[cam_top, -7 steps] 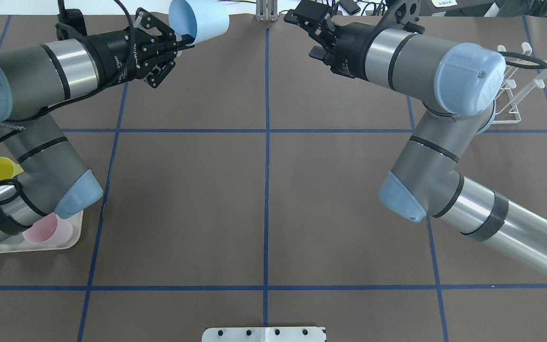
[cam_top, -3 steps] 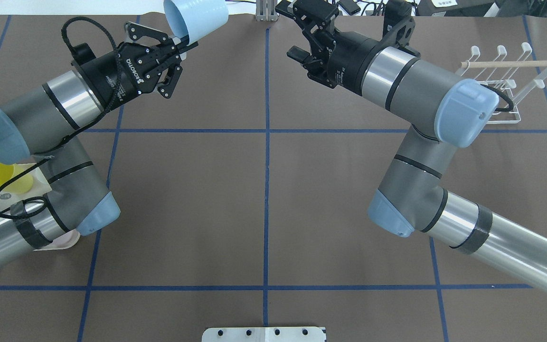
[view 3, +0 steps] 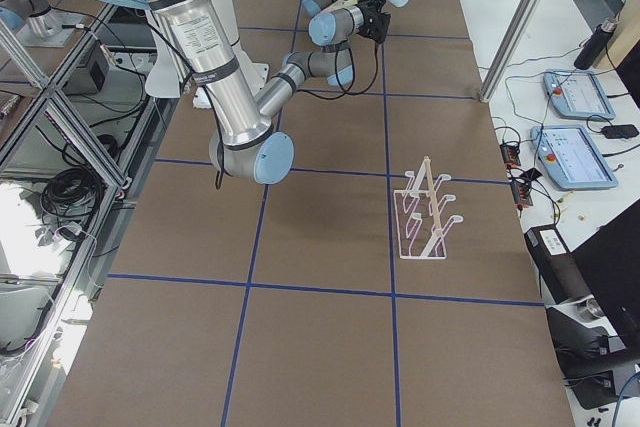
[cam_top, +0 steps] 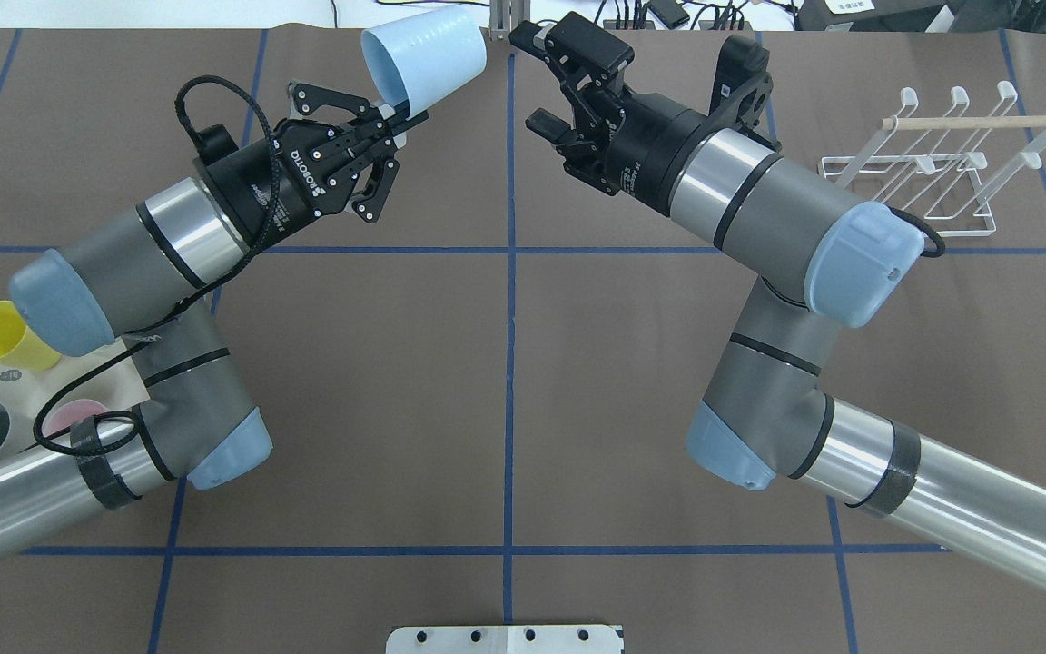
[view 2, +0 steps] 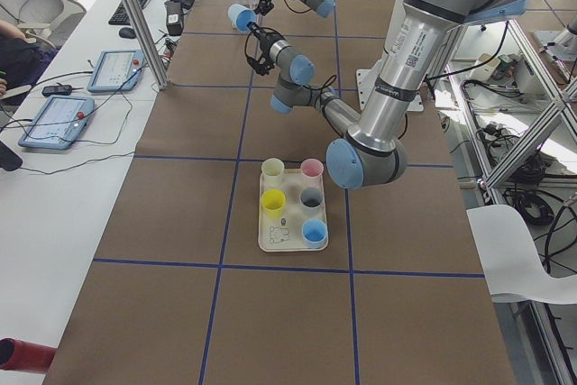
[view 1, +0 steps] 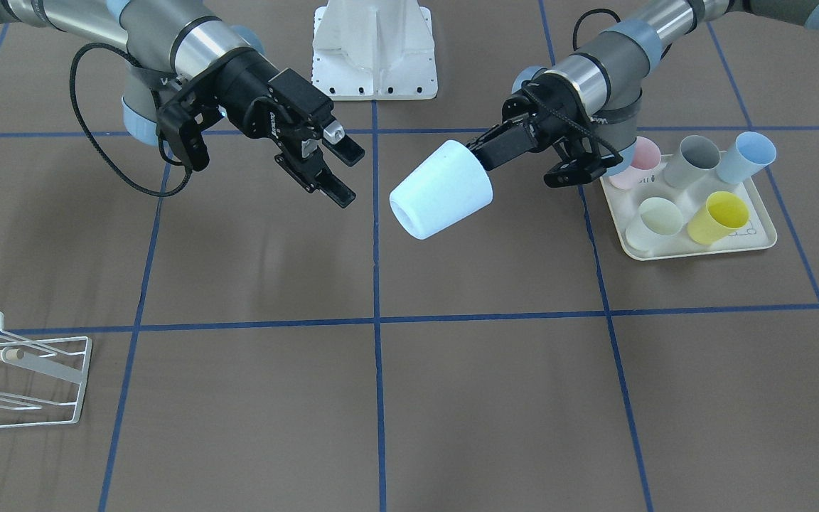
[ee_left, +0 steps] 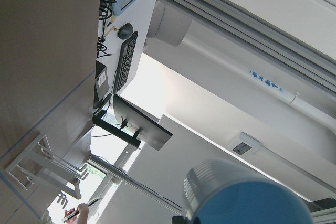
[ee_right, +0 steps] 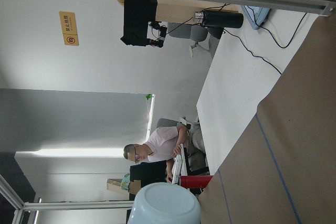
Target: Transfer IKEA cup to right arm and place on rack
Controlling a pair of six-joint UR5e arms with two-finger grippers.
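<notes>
**While the left pincer grips the cup in the air, the right one stands open beside it**

Where the left pincer (view 1: 486, 152) meets the pale blue cup (view 1: 441, 189), its two fingers are clamped on the wall at the rim. The cup is lifted clear of the table (view 1: 488, 398) and lies tilted on its side. Its closed base points away from that pincer and towards the right pincer (view 1: 344, 175). The right pincer hangs just across from the cup's base with its jaws spread wide and nothing between them. A gap lies between its fingertips and the cup. The right wrist view shows the round base of the cup low in its frame.

Behind the left pincer, beside its arm, a cream tray (view 1: 701, 250) sits on the table. On it stand a pink cup (view 1: 643, 158), a grey cup (view 1: 691, 161), a second blue cup (view 1: 748, 156), a pale cup (view 1: 655, 220) and a yellow cup (view 1: 719, 215).

Well apart from the right pincer, out past its forearm, the white wire rack (cam_top: 941, 173) rests on the table. A thin wooden rod (cam_top: 977, 121) lies across its upturned prongs, and no cup is on it.
</notes>
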